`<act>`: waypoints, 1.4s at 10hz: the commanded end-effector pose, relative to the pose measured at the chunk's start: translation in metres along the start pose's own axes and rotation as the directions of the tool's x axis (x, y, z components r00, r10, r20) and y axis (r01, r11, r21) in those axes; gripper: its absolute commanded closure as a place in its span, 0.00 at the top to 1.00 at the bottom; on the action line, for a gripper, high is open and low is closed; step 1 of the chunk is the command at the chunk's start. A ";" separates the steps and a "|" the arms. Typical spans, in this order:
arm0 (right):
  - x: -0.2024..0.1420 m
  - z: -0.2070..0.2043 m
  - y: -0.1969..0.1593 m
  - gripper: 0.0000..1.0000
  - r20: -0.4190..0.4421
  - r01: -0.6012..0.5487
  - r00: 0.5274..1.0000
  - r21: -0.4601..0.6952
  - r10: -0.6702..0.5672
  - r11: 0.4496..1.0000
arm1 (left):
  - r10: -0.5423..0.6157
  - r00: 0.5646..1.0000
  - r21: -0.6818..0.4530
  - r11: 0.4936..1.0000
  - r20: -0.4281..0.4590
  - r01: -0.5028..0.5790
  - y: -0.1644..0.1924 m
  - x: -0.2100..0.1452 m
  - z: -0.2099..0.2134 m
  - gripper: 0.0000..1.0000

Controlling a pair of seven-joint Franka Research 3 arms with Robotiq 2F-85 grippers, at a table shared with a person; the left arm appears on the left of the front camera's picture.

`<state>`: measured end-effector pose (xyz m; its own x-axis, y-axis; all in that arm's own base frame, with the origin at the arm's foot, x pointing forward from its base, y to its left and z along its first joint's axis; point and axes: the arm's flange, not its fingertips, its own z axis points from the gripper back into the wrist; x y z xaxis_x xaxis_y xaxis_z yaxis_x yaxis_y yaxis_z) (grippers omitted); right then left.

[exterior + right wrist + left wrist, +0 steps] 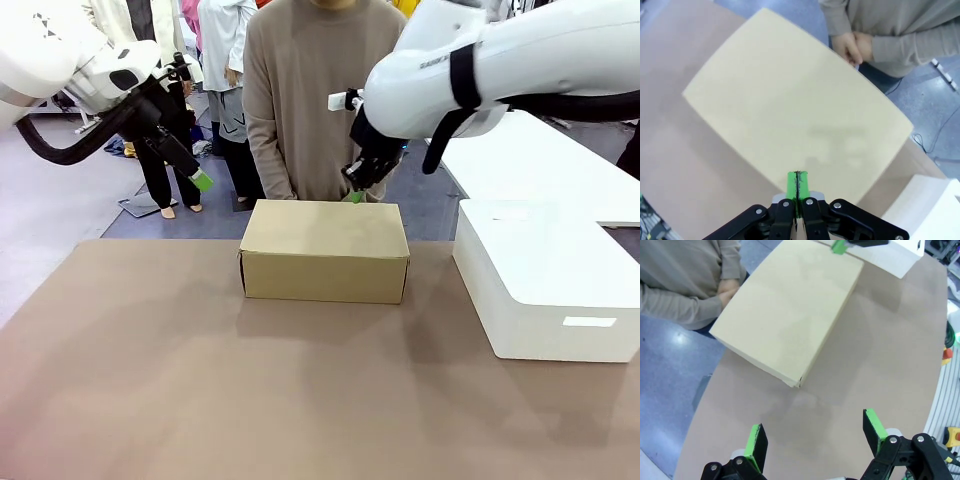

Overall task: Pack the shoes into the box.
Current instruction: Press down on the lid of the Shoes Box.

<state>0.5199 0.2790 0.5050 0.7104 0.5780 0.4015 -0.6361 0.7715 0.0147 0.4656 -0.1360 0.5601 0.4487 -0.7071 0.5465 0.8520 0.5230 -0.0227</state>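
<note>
The tan cardboard box (324, 250) stands closed in the middle of the table, its lid down; it also lies across the left wrist view (790, 310) and the right wrist view (795, 105). The shoes are hidden from view. My right gripper (356, 194) hangs just above the box's far right edge, shut with nothing between its pads (798, 187). My left gripper (200, 180) is raised well off the table at the far left, open and empty, its fingers (758, 440) spread wide over the bare tabletop.
A larger white box (545, 280) sits on the table at the right. A person in a beige sweater (310, 90) stands behind the tan box with hands (856, 46) clasped. The brown tabletop (250, 390) in front is bare.
</note>
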 end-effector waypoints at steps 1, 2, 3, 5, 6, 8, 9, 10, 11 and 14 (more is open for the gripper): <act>-0.041 0.029 -0.003 0.00 -0.026 -0.032 0.999 0.001 0.032 1.000 | 0.000 1.000 0.008 1.000 0.004 0.000 0.002 0.001 0.001 1.00; -0.054 0.040 -0.001 0.00 -0.032 -0.030 0.999 0.010 0.030 0.999 | 0.000 1.000 0.008 1.000 0.004 0.000 0.002 0.001 0.001 1.00; -0.069 0.051 0.002 0.00 -0.042 -0.026 0.999 0.015 0.027 1.000 | 0.000 1.000 0.008 1.000 0.004 0.000 0.002 0.001 0.001 1.00; -0.097 0.068 0.009 0.00 -0.044 -0.021 0.999 -0.007 0.021 1.000 | 0.000 1.000 0.008 1.000 0.004 0.000 0.002 0.001 0.001 1.00; -0.110 0.073 0.013 0.00 -0.042 -0.023 0.999 0.000 0.023 1.000 | 0.000 1.000 0.008 1.000 0.004 0.000 0.002 0.001 0.001 1.00; -0.129 0.076 0.019 0.34 -0.048 -0.030 0.998 0.016 0.031 0.999 | 0.000 1.000 0.008 1.000 0.004 0.000 0.002 0.001 0.001 1.00; -0.134 0.075 0.020 0.54 -0.048 -0.034 0.998 0.020 0.035 0.999 | 0.000 1.000 0.008 1.000 0.004 0.000 0.002 0.001 0.001 1.00; -0.136 0.076 0.020 0.73 -0.042 -0.034 0.998 0.027 0.035 0.999 | 0.000 1.000 0.008 1.000 0.004 0.000 0.002 0.001 0.001 1.00; -0.136 0.076 0.020 0.93 -0.045 -0.035 0.998 0.030 0.036 0.999 | 0.000 1.000 0.008 1.000 0.004 0.000 0.002 0.001 0.001 1.00; -0.137 0.078 0.022 1.00 -0.059 -0.050 0.997 0.044 0.053 0.998 | 0.000 1.000 0.008 1.000 0.004 0.000 0.002 0.001 0.001 1.00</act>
<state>0.3883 0.2011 0.5218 0.7127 0.6138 0.3396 -0.6533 0.7571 0.0028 0.4660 -0.1362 0.5598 0.4488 -0.7072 0.5464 0.8521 0.5228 -0.0232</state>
